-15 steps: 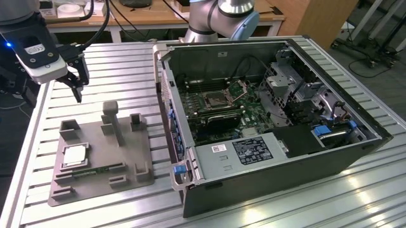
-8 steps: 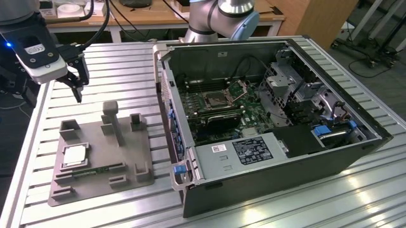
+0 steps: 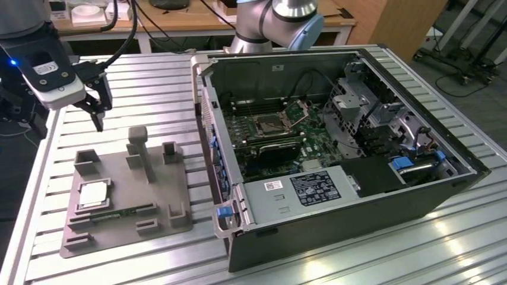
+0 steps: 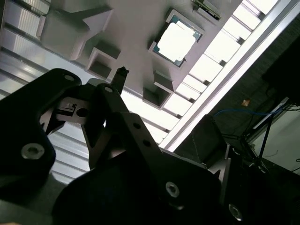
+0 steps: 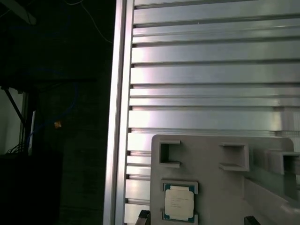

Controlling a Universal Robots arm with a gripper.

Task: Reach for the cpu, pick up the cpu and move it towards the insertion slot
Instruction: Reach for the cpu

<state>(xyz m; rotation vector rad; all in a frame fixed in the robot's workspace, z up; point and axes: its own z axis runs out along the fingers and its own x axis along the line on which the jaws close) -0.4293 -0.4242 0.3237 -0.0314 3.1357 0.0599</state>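
Observation:
The cpu point(image 3: 94, 195) is a small pale square chip lying in a recess of the grey plastic tray point(image 3: 162, 187) at the exterior view's left. My gripper point(image 3: 98, 116) hangs above the slatted table, beyond the tray's far end and well above the cpu, touching nothing. Both wrist views show the cpu point(image 5: 179, 202) point(image 4: 176, 42) flat in its recess. In the first wrist view two dark fingertips point(image 5: 144, 217) stand wide apart with nothing between them, so the gripper is open. The insertion slot point(image 3: 271, 123), a silvery frame with a dark centre, lies on the board inside the open computer case.
The open computer case point(image 3: 412, 196) takes up the exterior view's right half of the aluminium slat table point(image 3: 119, 77). A thin green memory stick point(image 3: 119, 214) lies in the tray beside the cpu. Grey posts point(image 3: 139, 145) rise from the tray. The table's edge point(image 5: 119, 140) runs close to the tray.

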